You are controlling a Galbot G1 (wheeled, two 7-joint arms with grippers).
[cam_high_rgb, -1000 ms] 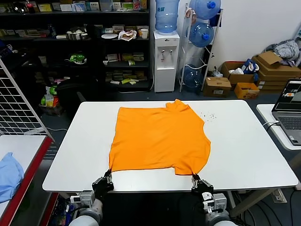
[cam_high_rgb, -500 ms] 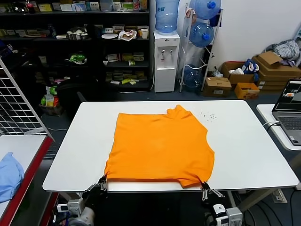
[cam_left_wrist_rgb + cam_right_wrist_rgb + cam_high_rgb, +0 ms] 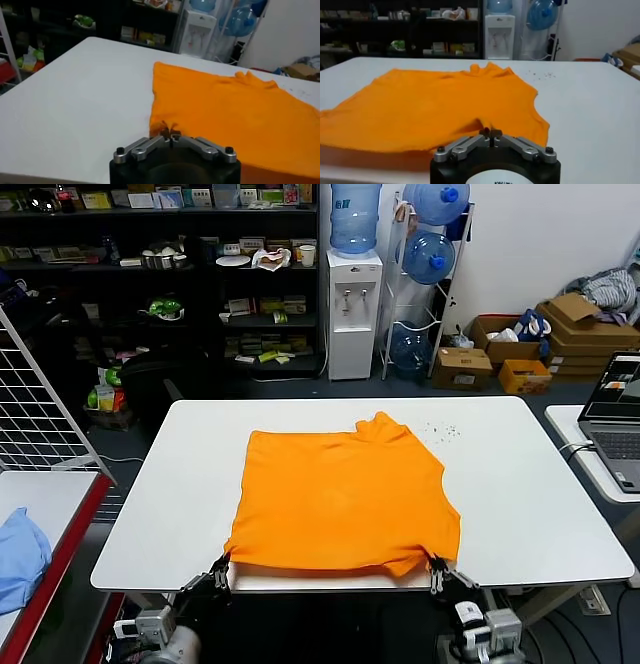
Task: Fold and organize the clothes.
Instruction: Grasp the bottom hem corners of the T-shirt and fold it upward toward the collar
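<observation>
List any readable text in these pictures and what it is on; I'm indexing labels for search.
None can be read.
T-shirt: plain orange side up, no lettering showing.
Right gripper: a mark on its body, cut off by the frame.
Shelf boxes and laptop: too small.

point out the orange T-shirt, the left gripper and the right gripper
orange T-shirt [image 3: 345, 499]: head view, middle of the spread fabric.
left gripper [image 3: 170, 134]: left wrist view, fingertips pinched on the shirt's near corner.
right gripper [image 3: 490, 132]: right wrist view, fingertips pinched on the shirt's other near corner.
</observation>
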